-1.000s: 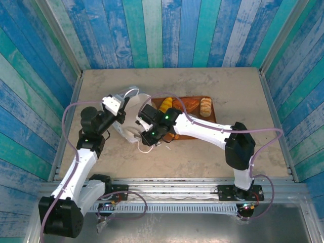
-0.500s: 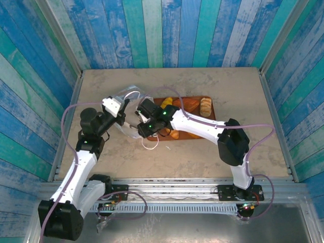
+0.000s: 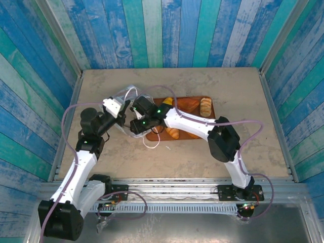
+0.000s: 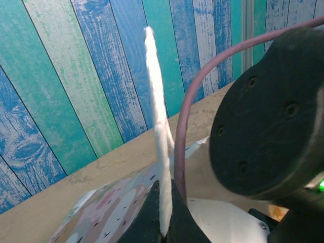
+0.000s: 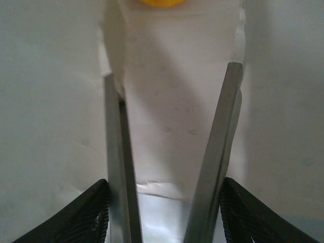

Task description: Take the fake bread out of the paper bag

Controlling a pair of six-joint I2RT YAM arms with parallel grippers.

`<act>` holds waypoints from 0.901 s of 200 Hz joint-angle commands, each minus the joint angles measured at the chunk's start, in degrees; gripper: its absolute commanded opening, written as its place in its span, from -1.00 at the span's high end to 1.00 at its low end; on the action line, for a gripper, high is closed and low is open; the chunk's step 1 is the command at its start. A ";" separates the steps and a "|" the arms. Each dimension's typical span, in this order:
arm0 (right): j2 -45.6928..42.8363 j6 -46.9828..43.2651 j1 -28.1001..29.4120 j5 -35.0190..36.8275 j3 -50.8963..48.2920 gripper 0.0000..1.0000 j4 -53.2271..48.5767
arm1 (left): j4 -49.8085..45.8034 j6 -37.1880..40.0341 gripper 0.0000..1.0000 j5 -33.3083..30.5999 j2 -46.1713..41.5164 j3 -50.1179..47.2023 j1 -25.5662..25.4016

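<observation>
Beige table (image 3: pixel 228 86), one paper bag (image 4: pixel 96 212), at least five fake bread (image 3: pixel 205 106), left fingers (image 4: pixel 144 220) clamp handle (image 4: pixel 157 101), right fingers (image 5: pixel 119 167) apart, empty

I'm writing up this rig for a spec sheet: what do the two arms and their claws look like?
Both the left arm and the right arm have white tube links between chunky black joints, with small green lights on some joints and a mauve cable looping alongside. The right claw has two flat grey metal fingers on black textured mounts. The left claw has dark, tapered tips.
</observation>
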 commanded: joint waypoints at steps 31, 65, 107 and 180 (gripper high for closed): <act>4.07 2.74 -0.34 -2.66 5.02 -0.17 3.48 | -0.41 -0.17 0.99 2.11 -0.15 0.41 -0.13; 5.16 1.71 -0.47 -2.61 5.96 -0.15 1.55 | -0.09 -0.44 0.99 1.79 -0.08 0.29 -0.17; 0.81 -2.15 -0.47 -3.37 -7.25 -0.10 9.19 | 1.09 -1.40 0.99 -0.30 -0.61 0.17 -0.13; 0.47 -6.84 0.64 -5.31 -10.20 -0.16 11.40 | 2.06 -3.26 0.99 -2.37 -0.65 1.03 -0.13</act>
